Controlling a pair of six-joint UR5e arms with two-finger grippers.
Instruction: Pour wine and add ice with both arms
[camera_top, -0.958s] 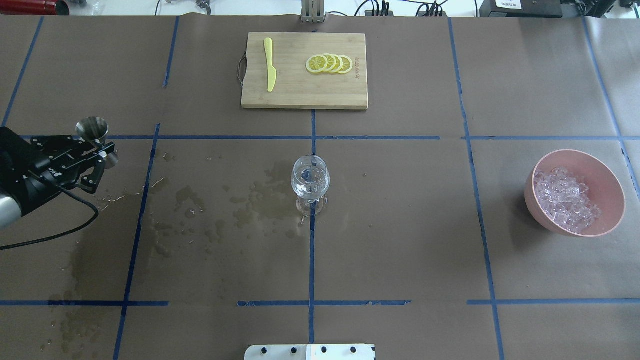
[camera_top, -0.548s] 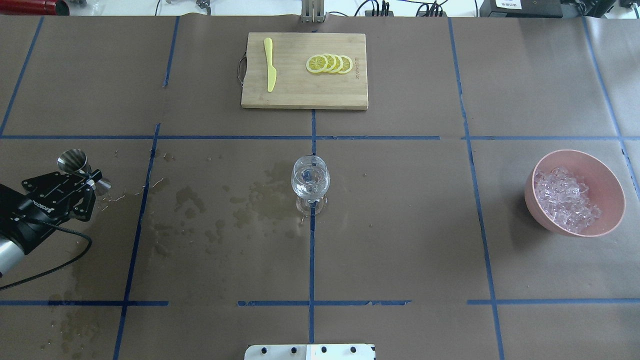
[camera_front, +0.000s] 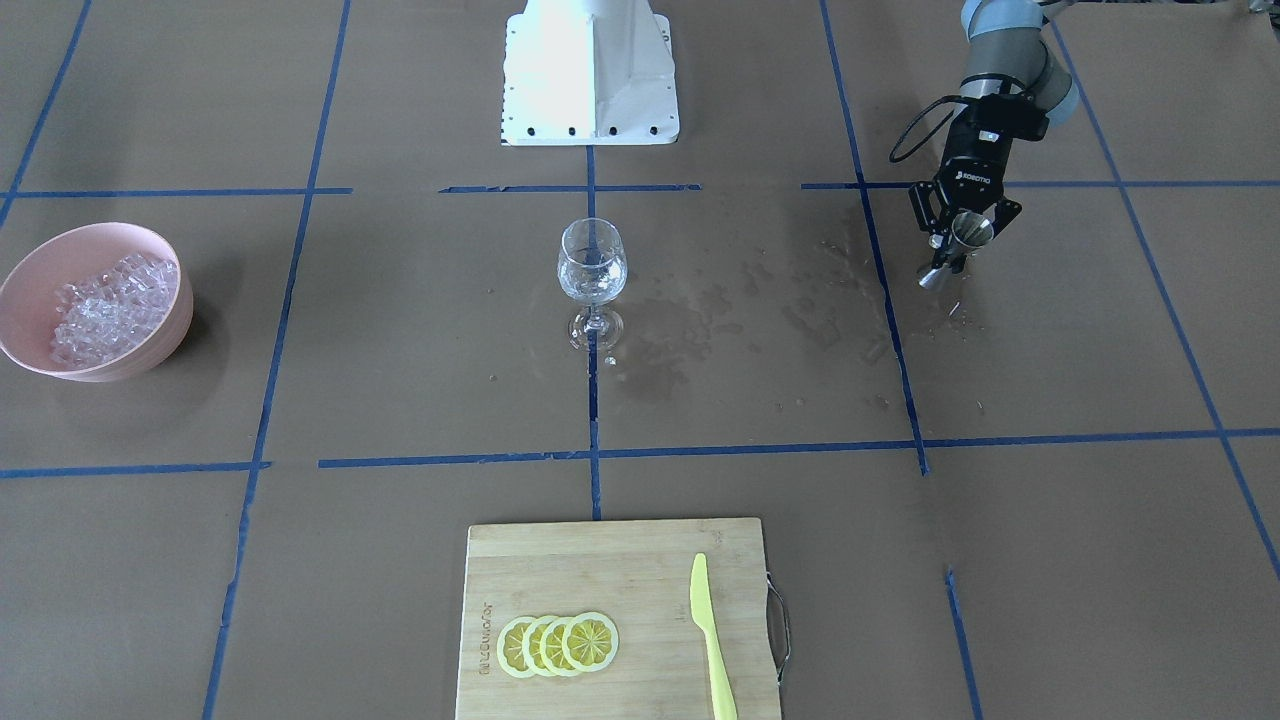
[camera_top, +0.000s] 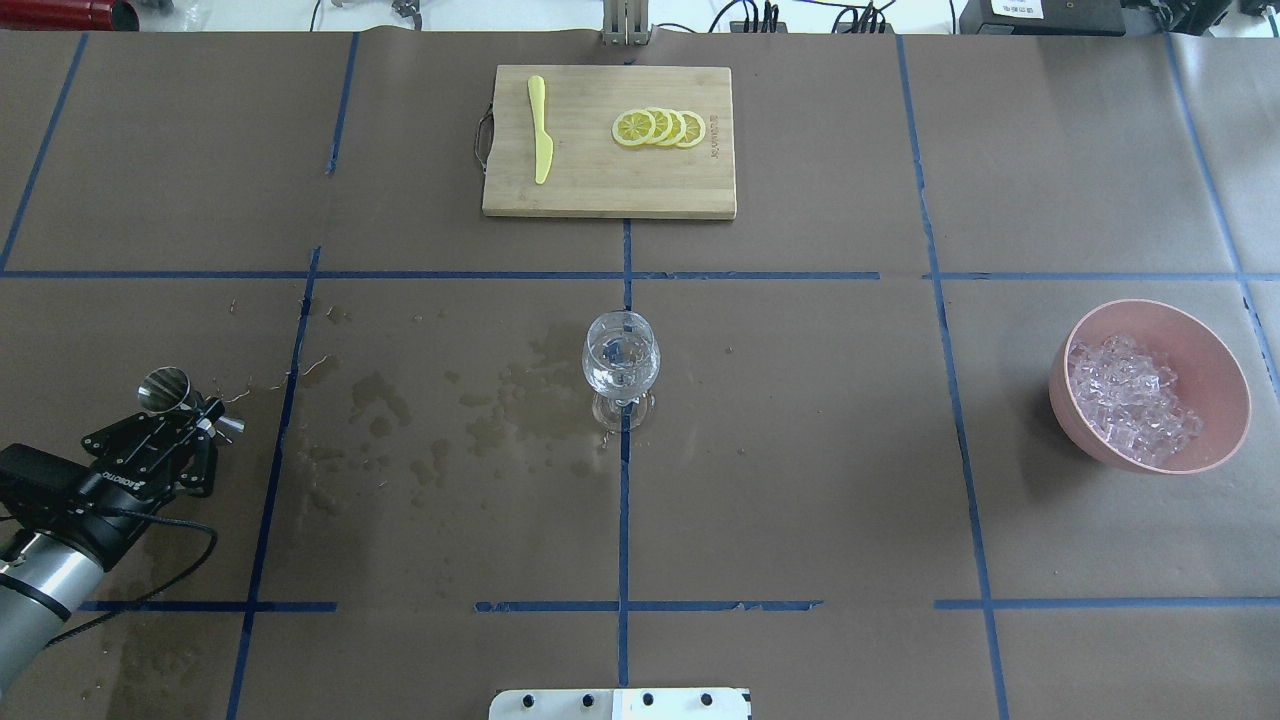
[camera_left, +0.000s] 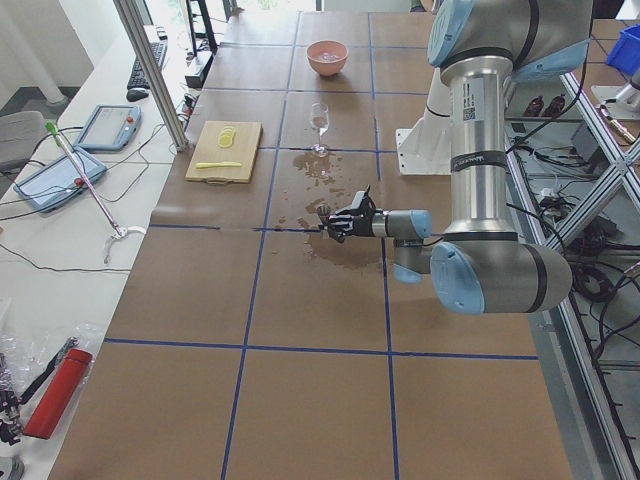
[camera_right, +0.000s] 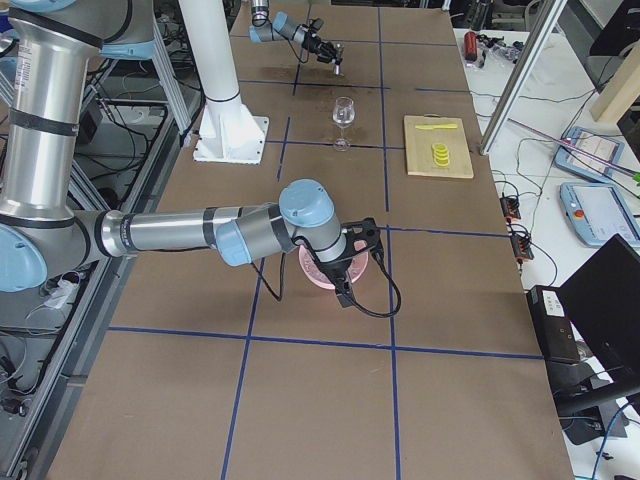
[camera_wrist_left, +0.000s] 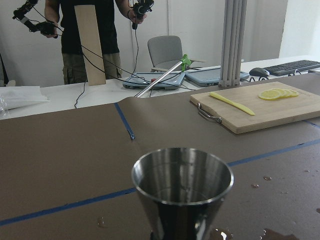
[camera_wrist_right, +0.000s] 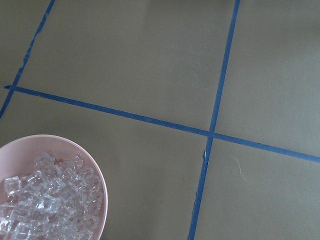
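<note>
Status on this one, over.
Left gripper shut on jigger. Right gripper near bowl, state unclear. Wine glass upright, ice in bowl. Wet stains beside glass.

The left arm (camera_left: 480, 150) fills the 3 o'clock side of the view, with its silver column upright and its forearm level. The left gripper (camera_left: 328, 215) points toward 9 o'clock, low over the brown, blue-taped surface (camera_left: 300, 300). Its fingers (camera_left: 335, 224) are closed on a small jigger (camera_left: 323, 212); finer detail is not resolvable. Wet patches (camera_left: 335, 245) darken the surface directly beneath the gripper. At 12 o'clock from the gripper stands a wine glass (camera_left: 319, 118), upright. Farther at 12 o'clock sits a pink bowl (camera_left: 327, 57). At 11 o'clock lies a cutting board (camera_left: 205, 160) carrying lemon slices (camera_left: 228, 131) and a yellow knife (camera_left: 218, 165). A white pedestal (camera_left: 412, 155) stands at 1 o'clock.
</note>
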